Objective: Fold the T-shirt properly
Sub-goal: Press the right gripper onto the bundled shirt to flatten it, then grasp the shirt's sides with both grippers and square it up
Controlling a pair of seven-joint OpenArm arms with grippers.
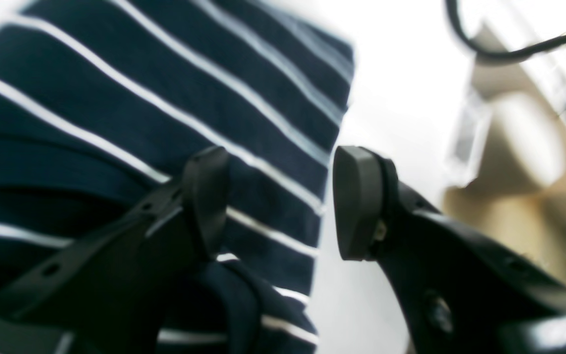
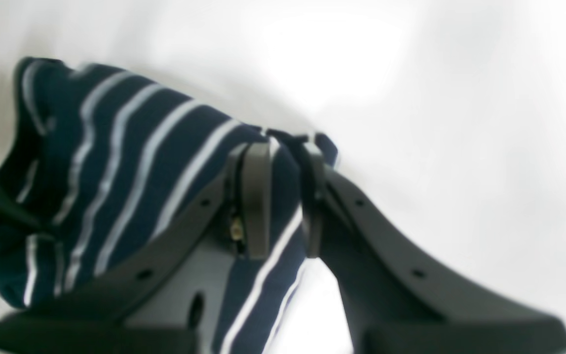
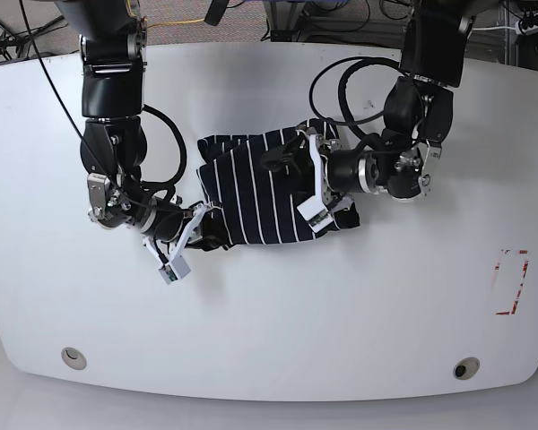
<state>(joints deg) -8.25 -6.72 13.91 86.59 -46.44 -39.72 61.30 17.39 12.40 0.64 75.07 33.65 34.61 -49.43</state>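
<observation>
The T-shirt (image 3: 255, 188), dark navy with thin white stripes, lies bunched in a compact heap at the middle of the white table (image 3: 278, 313). My right gripper (image 2: 284, 201) is shut on a fold of the T-shirt (image 2: 130, 187) at the heap's front left corner, with striped cloth pinched between the jaws; in the base view this gripper (image 3: 206, 226) is at the left. My left gripper (image 1: 283, 201) is open over the back edge of the T-shirt (image 1: 140, 113), one finger on the cloth, the other over bare table. In the base view it (image 3: 307, 179) sits at the heap's right side.
A red outlined rectangle (image 3: 513, 282) is marked on the table at the right. Two round holes (image 3: 72, 356) (image 3: 466, 367) sit near the front edge. Black cables (image 3: 341, 90) loop by the left arm at the back.
</observation>
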